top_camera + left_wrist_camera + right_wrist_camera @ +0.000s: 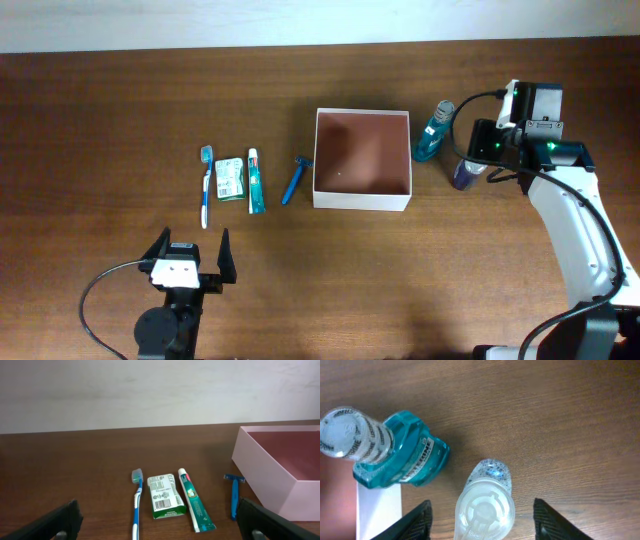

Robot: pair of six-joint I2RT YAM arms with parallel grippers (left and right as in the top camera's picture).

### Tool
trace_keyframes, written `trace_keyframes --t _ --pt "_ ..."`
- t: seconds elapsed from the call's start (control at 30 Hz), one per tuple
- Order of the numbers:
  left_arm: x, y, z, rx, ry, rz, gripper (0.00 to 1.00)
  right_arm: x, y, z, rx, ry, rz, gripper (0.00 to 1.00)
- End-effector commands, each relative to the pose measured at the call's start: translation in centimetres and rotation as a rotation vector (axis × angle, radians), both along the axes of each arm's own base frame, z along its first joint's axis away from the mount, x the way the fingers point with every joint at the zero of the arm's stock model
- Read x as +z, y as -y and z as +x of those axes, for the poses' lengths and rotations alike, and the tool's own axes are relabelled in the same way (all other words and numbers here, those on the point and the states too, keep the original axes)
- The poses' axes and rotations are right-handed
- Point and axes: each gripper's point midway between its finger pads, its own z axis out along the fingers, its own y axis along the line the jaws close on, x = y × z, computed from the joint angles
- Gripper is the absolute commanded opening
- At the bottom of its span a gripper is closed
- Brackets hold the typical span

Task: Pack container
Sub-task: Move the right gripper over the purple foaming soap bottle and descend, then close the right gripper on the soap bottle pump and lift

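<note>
Container (362,200) first: the square, shallow white cardboard box with the reddish-brown inside sits open-topped right of centre on the bench (100,120), and nothing lies in it.

At the near left, the left end effector (190,250) is held well above the bench with its 2 fingers spread wide and nothing between them. Its camera looks out over a row of 4 toiletries. From left to right these are a toothbrush (207,185), a green-and-white packet (230,179), a toothpaste tube (255,180) and a blue razor (295,180). All lie flat, close together, and the razor is just beside the box's left wall.

Just beside the right wall stands a teal mouthwash bottle (433,132), upright. Near it, slightly nearer and further right, stands a small clear bottle (484,505). The right end effector (482,522) is directly above this bottle, fingers spread on either side of it and apparently not touching it.

The box is probably very light, with thin walls that are stiff along their length but bend if squeezed hard. It would likely slide on the smooth wood if an item or finger bumped it. To move or steady it, the best hold looks like a pinch over the rim near the middle of 1 wall, 1 finger inside and 1 outside, with gentle pressure.
</note>
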Motion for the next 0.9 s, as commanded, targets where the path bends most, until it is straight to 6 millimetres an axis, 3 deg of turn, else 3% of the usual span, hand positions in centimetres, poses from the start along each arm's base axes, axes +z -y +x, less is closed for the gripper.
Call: trace_keyframes --t 0.0,0.33,0.4,0.53,0.7,0.87 --pt "-0.1 0.2 0.0 -0.015 0.002 0.018 0.99 -0.6 -0.1 -0.1 -0.034 -0.010 0.008 0.57" --pt "-0.1 0.2 0.0 -0.015 0.002 0.018 0.99 -2.1 0.0 0.4 -0.064 -0.015 0.031 0.56" --pt "-0.1 0.2 0.0 -0.015 0.002 0.018 1.00 -2.7 0.0 0.4 -0.075 -0.032 0.039 0.50" --pt "-0.1 0.2 0.0 -0.015 0.002 0.018 0.99 -3.3 0.0 0.4 -0.079 -0.049 0.043 0.47" --pt "-0.1 0.2 0.0 -0.015 0.003 0.018 0.99 -3.2 0.0 0.7 -0.079 -0.037 0.042 0.29" --pt "-0.1 0.2 0.0 -0.015 0.003 0.018 0.99 -3.0 0.0 0.6 -0.079 -0.034 0.042 0.23"
